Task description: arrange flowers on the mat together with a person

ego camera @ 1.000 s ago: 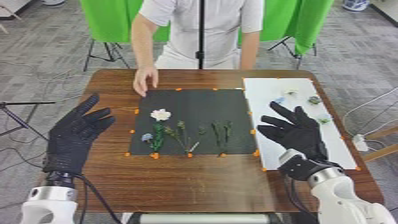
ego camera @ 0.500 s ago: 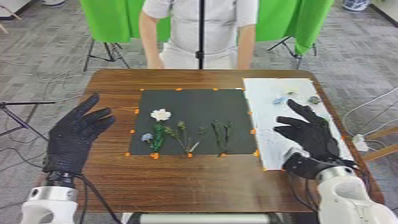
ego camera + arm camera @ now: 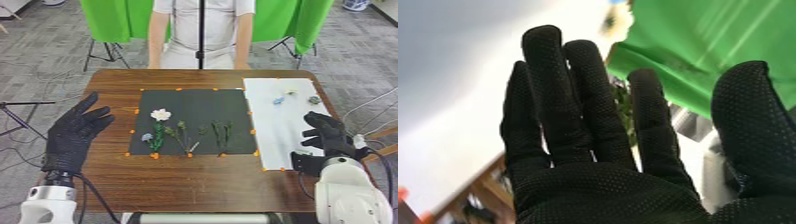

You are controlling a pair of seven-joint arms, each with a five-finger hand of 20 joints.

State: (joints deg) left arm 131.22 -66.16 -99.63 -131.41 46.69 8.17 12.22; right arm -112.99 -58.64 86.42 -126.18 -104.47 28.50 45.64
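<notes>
In the head view my left hand (image 3: 75,132) is held over the table's left side, its fingers relaxed. My right hand (image 3: 329,136) is over the right edge of the white sheet (image 3: 282,122); in the right wrist view the right hand (image 3: 607,192) has straight fingers and holds nothing. On the dark mat (image 3: 191,107) lie a white flower (image 3: 161,115), a pale blue flower (image 3: 147,137) with green leaves (image 3: 158,142), and several green stems (image 3: 222,135). On the white sheet's far part are a blue flower (image 3: 278,100), a pale flower (image 3: 290,92) and a greyish flower (image 3: 314,100).
The brown table (image 3: 195,185) carries the mat and the sheet, with orange tape pieces (image 3: 155,156) along their edges. A person stands behind the far edge, arms lowered. A thin black pole (image 3: 201,40) rises there, with green cloth (image 3: 111,22) behind.
My right hand has moved right and back toward the table's right edge, off the middle of the white sheet. The person's hand has withdrawn from the mat's far left corner. My left hand stays put.
</notes>
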